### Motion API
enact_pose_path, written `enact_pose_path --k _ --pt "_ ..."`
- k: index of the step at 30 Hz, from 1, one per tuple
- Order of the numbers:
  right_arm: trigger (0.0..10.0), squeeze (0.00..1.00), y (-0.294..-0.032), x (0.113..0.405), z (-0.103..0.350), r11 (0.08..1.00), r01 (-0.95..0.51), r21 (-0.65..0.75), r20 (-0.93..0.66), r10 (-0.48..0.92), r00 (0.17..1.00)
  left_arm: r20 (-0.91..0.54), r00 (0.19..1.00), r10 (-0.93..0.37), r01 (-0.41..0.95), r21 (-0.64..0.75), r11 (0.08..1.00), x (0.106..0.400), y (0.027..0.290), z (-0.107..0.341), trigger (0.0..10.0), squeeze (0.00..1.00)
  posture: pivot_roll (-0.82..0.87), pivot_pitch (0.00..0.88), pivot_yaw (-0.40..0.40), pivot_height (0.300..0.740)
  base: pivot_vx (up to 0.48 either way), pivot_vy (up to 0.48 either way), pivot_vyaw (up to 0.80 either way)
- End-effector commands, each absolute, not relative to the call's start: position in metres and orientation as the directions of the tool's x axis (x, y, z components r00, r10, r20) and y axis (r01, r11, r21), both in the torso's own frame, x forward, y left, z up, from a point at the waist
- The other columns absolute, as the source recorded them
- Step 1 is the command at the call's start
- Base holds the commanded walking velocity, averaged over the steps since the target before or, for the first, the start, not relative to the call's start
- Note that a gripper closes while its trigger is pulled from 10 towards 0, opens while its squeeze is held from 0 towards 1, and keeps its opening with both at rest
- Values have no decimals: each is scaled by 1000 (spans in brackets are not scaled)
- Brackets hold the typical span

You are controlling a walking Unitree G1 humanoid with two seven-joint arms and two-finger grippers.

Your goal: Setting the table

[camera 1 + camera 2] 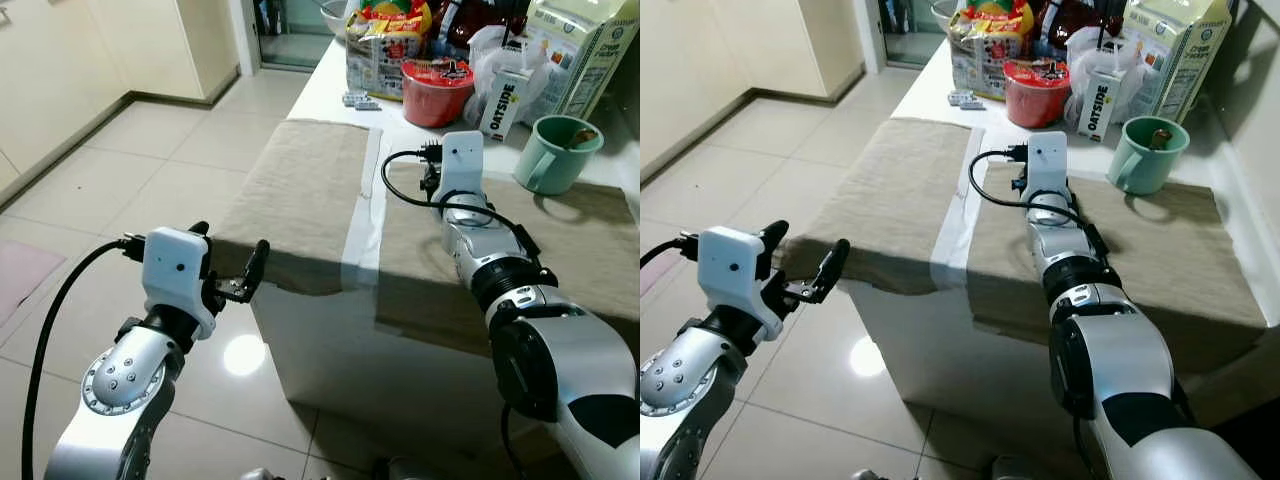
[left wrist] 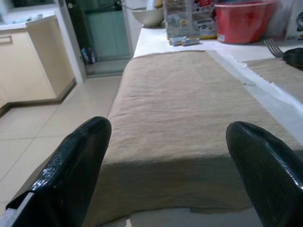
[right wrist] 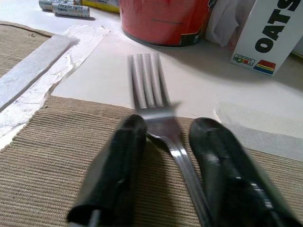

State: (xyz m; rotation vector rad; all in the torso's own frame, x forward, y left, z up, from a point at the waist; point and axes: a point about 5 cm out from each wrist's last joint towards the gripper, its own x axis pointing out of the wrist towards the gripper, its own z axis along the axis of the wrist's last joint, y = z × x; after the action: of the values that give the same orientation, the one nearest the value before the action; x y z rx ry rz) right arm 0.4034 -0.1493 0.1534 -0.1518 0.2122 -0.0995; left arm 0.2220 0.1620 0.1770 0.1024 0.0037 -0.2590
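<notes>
Right wrist view is showing the right gripper (image 3: pixel 163 165) open around a fork (image 3: pixel 150 97), its black fingers (image 3: pixel 113 165) on either side of the neck, tines reaching past the far edge of the right placemat (image 1: pixel 590 250) onto the white table (image 1: pixel 325 85). The left gripper (image 1: pixel 228 262) is hanging spread and empty just off the near edge of the left placemat (image 1: pixel 300 190). I'd say the fork should lie flat and parallel to the mat's side, keeping clear of the red bowl (image 3: pixel 163 21).

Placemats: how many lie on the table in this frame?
2. The left placemat covers the table's left end, overhanging the near edge by the left gripper. The right placemat lies under the right gripper, which is open around a fork.
</notes>
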Motion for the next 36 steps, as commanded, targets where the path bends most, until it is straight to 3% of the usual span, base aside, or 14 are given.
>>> enact_pose_path --k 1,10,11,12,13,15,22,32,36 --pt "0 0 -153 370 80 982 50 -183 -493 -135 860 -18 966 -257 257 105 961 219 164 180 10000 0 87 220 102 740 0 0 0" --pt "0 0 -146 367 75 987 39 -157 -507 -115 854 -22 968 -251 252 103 962 220 165 183 10000 0 90 232 104 740 0 0 0" --pt "0 106 -146 368 75 987 40 -155 -504 -114 856 -23 968 -251 252 102 962 220 165 183 10000 0 87 232 104 740 0 0 0" --pt "0 106 -146 368 75 987 40 -155 -504 -114 856 -23 968 -251 252 102 962 220 165 183 10000 0 87 232 104 740 0 0 0" --pt "0 369 -145 368 76 987 39 -155 -500 -112 859 -27 967 -252 253 100 962 220 165 184 10000 0 84 233 104 740 0 0 0" --pt "0 482 -144 371 80 986 33 -166 -482 -111 869 -28 966 -257 258 102 961 222 163 185 10000 0 80 234 103 740 0 0 0" --pt "0 514 -140 375 88 983 15 -181 -446 -96 890 -28 965 -262 264 107 959 223 162 185 10000 0 73 224 98 740 0 0 0" --pt "0 510 -116 397 138 982 -23 -189 -222 -20 975 -13 965 -260 260 113 959 228 160 185 10000 0 57 194 88 740 0 0 0" --pt "0 561 -108 404 163 981 -22 -194 -114 0 993 -4 965 -261 260 116 959 229 159 186 10000 0 53 183 84 740 0 0 0"
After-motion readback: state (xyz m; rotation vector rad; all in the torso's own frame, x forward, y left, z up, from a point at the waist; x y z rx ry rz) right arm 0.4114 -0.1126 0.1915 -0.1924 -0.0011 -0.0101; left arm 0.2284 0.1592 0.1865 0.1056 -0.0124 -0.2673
